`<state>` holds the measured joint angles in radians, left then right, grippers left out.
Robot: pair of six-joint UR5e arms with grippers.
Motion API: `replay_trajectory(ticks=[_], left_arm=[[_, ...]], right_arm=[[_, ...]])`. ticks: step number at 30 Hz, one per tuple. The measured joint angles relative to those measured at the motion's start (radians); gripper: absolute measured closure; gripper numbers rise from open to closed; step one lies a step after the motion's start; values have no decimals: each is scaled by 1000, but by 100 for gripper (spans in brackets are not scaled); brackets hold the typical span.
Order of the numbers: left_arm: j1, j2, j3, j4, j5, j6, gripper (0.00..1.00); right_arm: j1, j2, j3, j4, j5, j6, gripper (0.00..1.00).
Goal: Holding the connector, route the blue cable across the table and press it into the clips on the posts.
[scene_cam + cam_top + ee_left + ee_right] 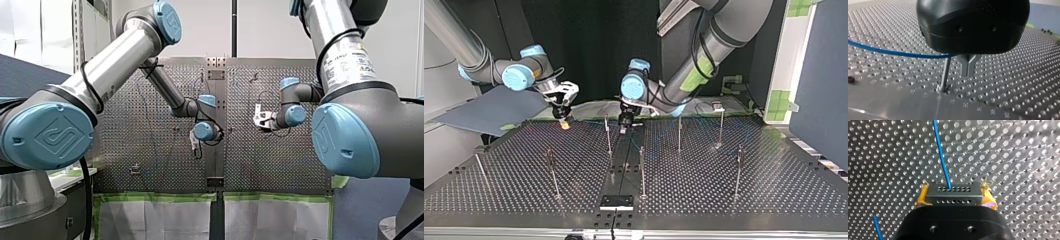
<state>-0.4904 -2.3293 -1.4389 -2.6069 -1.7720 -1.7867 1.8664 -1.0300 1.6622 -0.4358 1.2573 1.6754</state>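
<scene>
Along the near edge of the table (774,190), as the top view showed it, the blue cable already ran to the middle and right posts, and only the left post looked bare, so much of the routing looked done. Farther back, toward the far edge, the blue cable (898,53) ran stretched above the table to the top of one post (945,73), where the body of my left gripper (968,73) hid whether it sat in a clip. That gripper hung just beside this post, pointing down, its metal fingers pinched together with nothing visible between them. My left arm reached in from the top view's right, past the middle. At the far left of that view my right arm bent down over the table, and my right gripper (564,120) had its yellow pads (989,197) clamped on the connector (953,193), the cable leaving the connector's face away from the gripper. The task seemed well along.
</scene>
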Motion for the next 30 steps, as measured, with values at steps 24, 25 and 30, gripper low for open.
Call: replay_trajectory(ticks=[24,25,30], left_arm=[[15,0,33,-79,-2,24,0],[14,0,33,-82,-2,24,0],[11,9,32,-112,-23,36,0]], right_arm=[[-52,19,-59,-6,-30,-1,100],[-53,19,-59,-8,-32,-1,100],[-61,21,-60,-19,-45,-1,100]])
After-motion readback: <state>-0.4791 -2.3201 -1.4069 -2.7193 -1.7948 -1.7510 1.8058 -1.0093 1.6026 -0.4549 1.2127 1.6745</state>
